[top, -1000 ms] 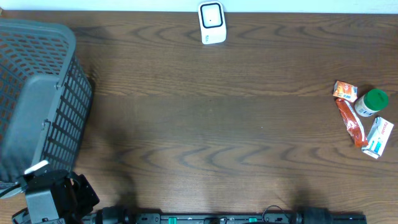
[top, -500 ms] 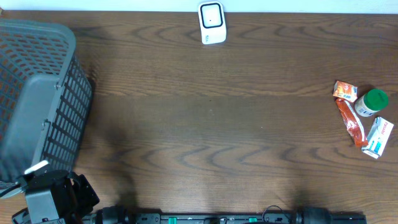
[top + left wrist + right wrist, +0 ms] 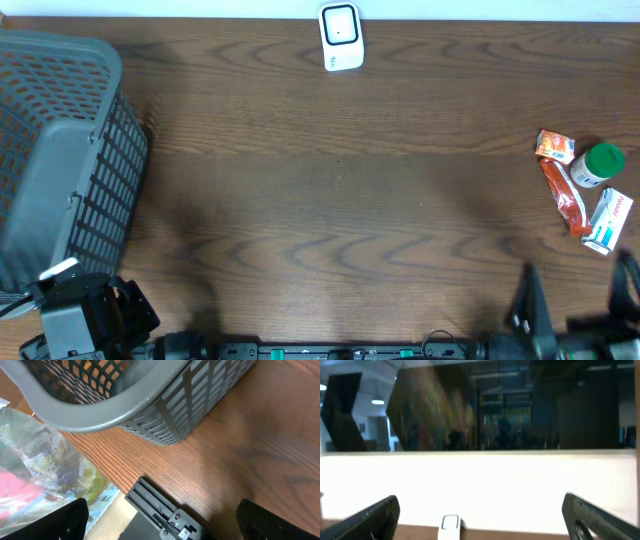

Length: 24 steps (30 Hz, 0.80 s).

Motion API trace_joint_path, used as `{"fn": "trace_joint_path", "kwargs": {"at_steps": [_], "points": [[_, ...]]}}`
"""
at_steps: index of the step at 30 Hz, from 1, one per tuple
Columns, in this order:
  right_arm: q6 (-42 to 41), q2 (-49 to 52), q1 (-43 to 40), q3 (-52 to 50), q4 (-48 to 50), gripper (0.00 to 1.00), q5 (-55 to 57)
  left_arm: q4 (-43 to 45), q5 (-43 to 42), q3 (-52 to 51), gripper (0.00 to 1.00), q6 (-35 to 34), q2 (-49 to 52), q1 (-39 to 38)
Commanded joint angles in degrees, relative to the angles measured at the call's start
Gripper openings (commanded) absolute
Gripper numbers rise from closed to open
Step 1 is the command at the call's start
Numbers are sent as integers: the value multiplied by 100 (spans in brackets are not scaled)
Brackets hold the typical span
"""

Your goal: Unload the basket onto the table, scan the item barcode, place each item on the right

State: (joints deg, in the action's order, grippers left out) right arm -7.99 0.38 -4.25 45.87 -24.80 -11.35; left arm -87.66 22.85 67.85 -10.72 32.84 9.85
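Left gripper (image 3: 161,512) unmoved beside the basket (image 3: 60,150); right gripper (image 3: 577,296) newly in view at the near right edge
Grey mesh basket at far left, contents impossible to tell; the left jaws stand wide apart, holding nothing. White scanner (image 3: 341,37) sits at the middle of the far edge. The right jaws gape wide and empty, near the group at the right edge: orange packet (image 3: 555,146), green-capped bottle (image 3: 598,164), red sachet (image 3: 566,200), white-and-blue box (image 3: 608,220), none touched
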Motion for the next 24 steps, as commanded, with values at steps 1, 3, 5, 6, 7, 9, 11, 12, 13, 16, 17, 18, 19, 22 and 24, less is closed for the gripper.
{"fn": "trace_joint_path", "kwargs": {"at_steps": [1, 3, 5, 6, 7, 9, 11, 12, 13, 16, 17, 18, 19, 22, 24], "points": [[-90, 11, 7, -688, 553, 99, 120, -13, 79, 7, 95, -50, -20, -28], [-260, 11, 7, -1067, 1034, 99, 120, -13, 79, 7, 95, -50, -20, -28], [-415, 11, 9, -1412, 1499, 99, 120, -13, 79, 7, 95, -50, -20, -28], [-435, 11, 9, -1567, 1683, 99, 120, -13, 79, 7, 95, -50, -20, -28], [-439, 9, 9, -1733, 1882, 99, 122, -13, 79, 7, 95, -50, -20, -28], [-439, 9, 15, -2140, 2306, 99, 122, -13, 79, 7, 95, -50, -20, -28], [-439, 9, 20, -2468, 2623, 99, 122, -13, 79, 7, 95, -50, -20, -28], [-439, 9, 17, -2684, 2820, 99, 122, -13, 79, 7, 95, -52, -20, -28], [-439, 9, 17, -2806, 2929, 99, 122, -13, 79, 7, 95, -50, -20, -28], [-442, -4, 20, -3342, 3467, 99, 122, -13, 79, 7, 95, -50, -20, -28], [-442, -4, 20, -3484, 3611, 99, 122, -13, 79, 7, 95, -50, -20, -28], [-439, -4, 20, -3637, 3764, 99, 122, -13, 79, 7, 95, -50, -20, -28], [-439, -7, 20, -3777, 3912, 99, 125, -13, 79, 7, 95, -50, -20, -28], [-439, -7, 24, -4148, 4247, 99, 157, -13, 79, 7, 95, -50, -20, -28], [-439, -7, 28, -4293, 4286, 99, 212, -13, 76, 7, 95, -50, -20, -28]]}}
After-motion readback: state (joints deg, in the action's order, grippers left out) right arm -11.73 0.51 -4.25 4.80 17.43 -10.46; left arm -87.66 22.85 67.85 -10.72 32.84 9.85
